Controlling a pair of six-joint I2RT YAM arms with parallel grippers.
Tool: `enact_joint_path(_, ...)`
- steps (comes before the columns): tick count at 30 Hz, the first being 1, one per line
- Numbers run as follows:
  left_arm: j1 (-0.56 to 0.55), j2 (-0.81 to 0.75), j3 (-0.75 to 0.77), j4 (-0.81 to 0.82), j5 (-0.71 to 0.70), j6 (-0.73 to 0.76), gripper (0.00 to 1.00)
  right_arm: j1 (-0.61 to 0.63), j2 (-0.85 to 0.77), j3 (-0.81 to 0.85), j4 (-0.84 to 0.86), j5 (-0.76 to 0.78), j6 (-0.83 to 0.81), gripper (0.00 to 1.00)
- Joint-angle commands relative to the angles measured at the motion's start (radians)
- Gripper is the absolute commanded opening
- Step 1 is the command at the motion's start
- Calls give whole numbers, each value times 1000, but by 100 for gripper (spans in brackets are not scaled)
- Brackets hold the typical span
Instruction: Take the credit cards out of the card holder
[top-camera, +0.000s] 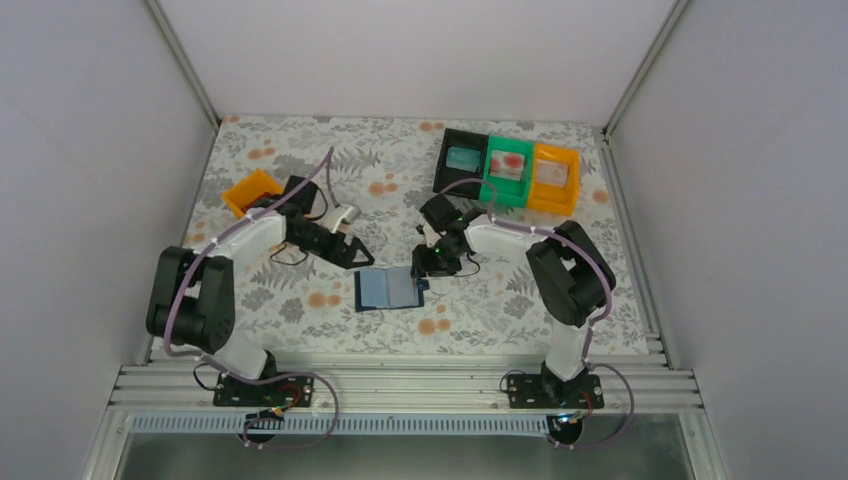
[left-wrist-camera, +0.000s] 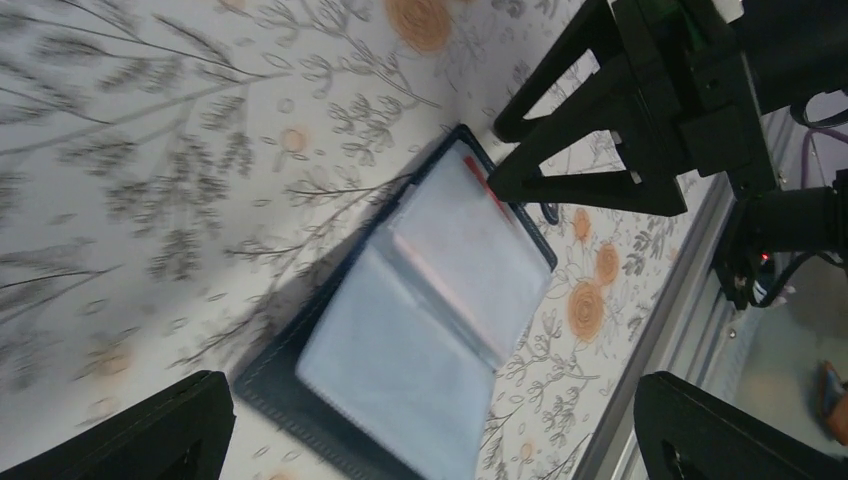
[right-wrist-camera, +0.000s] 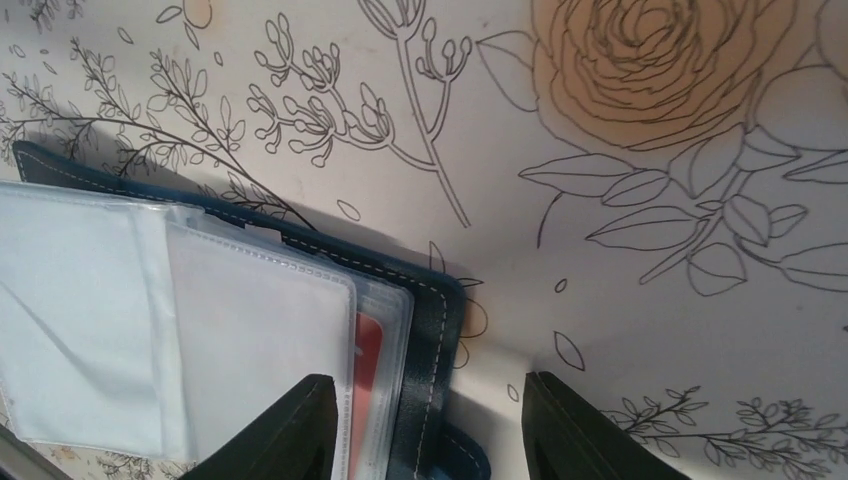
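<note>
The left gripper (left-wrist-camera: 425, 385) hangs released, its two black fingers spread wide above the far left corner of the card holder (top-camera: 388, 290) and clear of it. The right gripper (right-wrist-camera: 425, 380) stands half-closed with its wedge-shaped black fingers (right-wrist-camera: 290, 430) straddling the holder's right edge. Whether they pinch anything cannot be told.

The card holder lies open and flat near the middle of the tabletop (top-camera: 300, 160), toward its near edge. It is a navy cover with pale stitching along a rounded rim, and a small dark closure tab (right-wrist-camera: 462, 462) juts from that edge between the right fingers. Inside is a stack of frosted clear plastic sleeves (right-wrist-camera: 250, 340), soft and slightly curled. A red card (right-wrist-camera: 368, 372) shows as a narrow strip in a lower sleeve, close to the right edge.

Toward the tabletop's far right corner, three open plastic bins stand touching in a row: black (top-camera: 443, 165), green (top-camera: 503, 196) and orange (top-camera: 570, 185). The black one holds a teal rectangle, the green a reddish one and the orange a pale one. These are too small to name. A second orange bin (top-camera: 245, 192) sits tilted toward the left edge, just behind the left arm.

The tabletop is covered in white sheet printed with grey line-drawn sprigs and orange roses. Plain white walls (top-camera: 400, 50) framed in aluminium bars close in three sides, and ribbed aluminium rails (top-camera: 400, 385) run along the near edge where both arm bases are bolted.
</note>
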Motion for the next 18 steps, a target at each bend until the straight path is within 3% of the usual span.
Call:
enact_joint_path(1,-66,78,-21,83,57,-92,100,26,37,4,-39,34,-21,48)
enact_joint_path(8,-72,174,-22,102,-24,-75,98,26,45,3,-37,48,-12,47)
enact_joint_path(15,-74,252,-25,105,15,-82,100,26,56,12,-1,-46,-23,44)
enact_joint_path(18,-84,272,-25,103,21,-79,96,27,66,24,-3,-42,-20,42)
